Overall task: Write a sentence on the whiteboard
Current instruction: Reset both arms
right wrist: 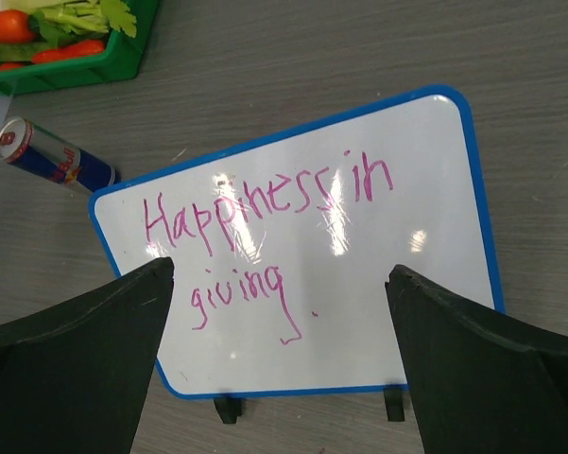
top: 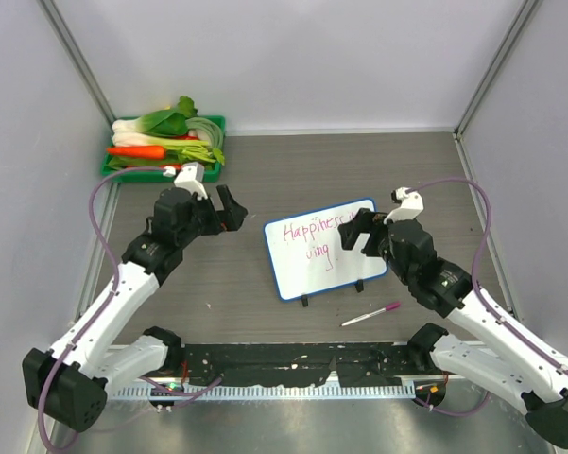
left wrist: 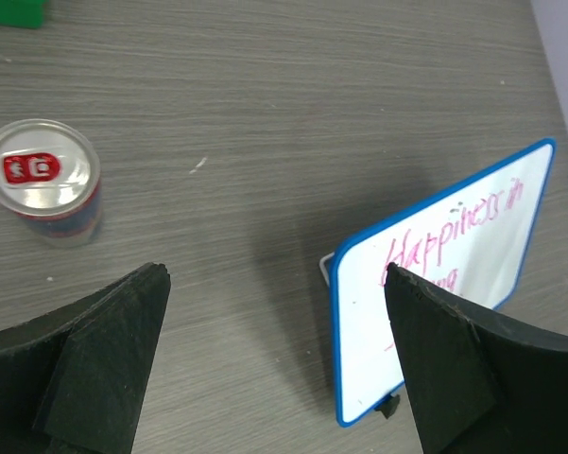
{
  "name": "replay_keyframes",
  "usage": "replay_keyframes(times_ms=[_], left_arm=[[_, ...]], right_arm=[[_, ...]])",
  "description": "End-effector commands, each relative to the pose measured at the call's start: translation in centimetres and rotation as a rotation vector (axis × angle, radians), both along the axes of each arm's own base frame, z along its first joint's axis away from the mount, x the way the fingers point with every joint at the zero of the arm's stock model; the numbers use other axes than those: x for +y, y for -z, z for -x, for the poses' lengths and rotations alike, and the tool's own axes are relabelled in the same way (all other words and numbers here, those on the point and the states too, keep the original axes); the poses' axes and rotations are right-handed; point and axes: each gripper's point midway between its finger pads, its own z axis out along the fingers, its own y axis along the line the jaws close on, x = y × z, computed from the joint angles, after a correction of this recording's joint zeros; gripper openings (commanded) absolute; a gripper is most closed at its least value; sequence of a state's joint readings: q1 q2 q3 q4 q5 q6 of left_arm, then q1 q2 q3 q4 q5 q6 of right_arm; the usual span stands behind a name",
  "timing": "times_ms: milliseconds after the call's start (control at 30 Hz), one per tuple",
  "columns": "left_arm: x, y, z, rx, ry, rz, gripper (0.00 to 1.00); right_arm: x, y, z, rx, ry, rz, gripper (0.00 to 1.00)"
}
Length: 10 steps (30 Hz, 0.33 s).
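The whiteboard [top: 345, 270] stands tilted on small black feet at the table's middle. It has a blue rim, and the pink sentence [top: 311, 234] on it reads "Happiness in giving" [right wrist: 265, 203] over two lines. My right gripper [top: 355, 233] hovers open over the board's right edge, and the board [right wrist: 406, 189] fills its wrist view between the fingers [right wrist: 279, 268]. My left gripper [top: 231, 210] is open, left of the board and apart from it. From the left wrist, the board [left wrist: 359, 340] and its writing [left wrist: 454, 227] show at a slant behind the right finger. A pink-capped marker [top: 370, 314] lies on the table in front of the board.
A green tray [top: 165, 156] of vegetables sits at the back left. A drink can [left wrist: 47, 180] stands on the table left of the board, also seen by the right wrist as the can [right wrist: 57, 156] near the tray [right wrist: 76, 66]. Walls enclose the table on three sides.
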<state>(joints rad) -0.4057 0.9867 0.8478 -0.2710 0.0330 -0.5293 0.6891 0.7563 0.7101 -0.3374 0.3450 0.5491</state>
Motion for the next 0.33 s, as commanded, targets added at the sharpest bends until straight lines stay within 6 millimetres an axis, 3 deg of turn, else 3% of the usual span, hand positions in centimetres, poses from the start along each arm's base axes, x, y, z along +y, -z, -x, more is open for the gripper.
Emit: replay_keyframes(times_ms=[0, 133, 167, 267, 300], left_arm=[[2.4, -1.6, -1.2, -0.072, -0.098, -0.104, 1.0], [4.0, -2.1, -1.4, -0.116, -0.171, -0.136, 1.0], [4.0, -2.2, -1.4, -0.132, -0.168, -0.142, 1.0], [4.5, -1.8, -1.3, -0.179, -0.17, -0.163, 1.0], [5.0, -1.9, -1.4, -0.202, -0.191, -0.174, 1.0]], right_arm=[[-1.1, -5.3, -2.1, -0.167, 0.074, 0.006, 0.99], [-4.0, -6.6, -2.8, -0.236, 0.214, 0.072, 0.99], [-5.6, -7.0, -2.8, -0.263, 0.284, 0.097, 0.99], [-8.5, -6.7, -2.7, -0.346, 0.426, 0.114, 0.99], [-9.8, -7.9, -2.5, -0.42, 0.491, 0.091, 0.99]])
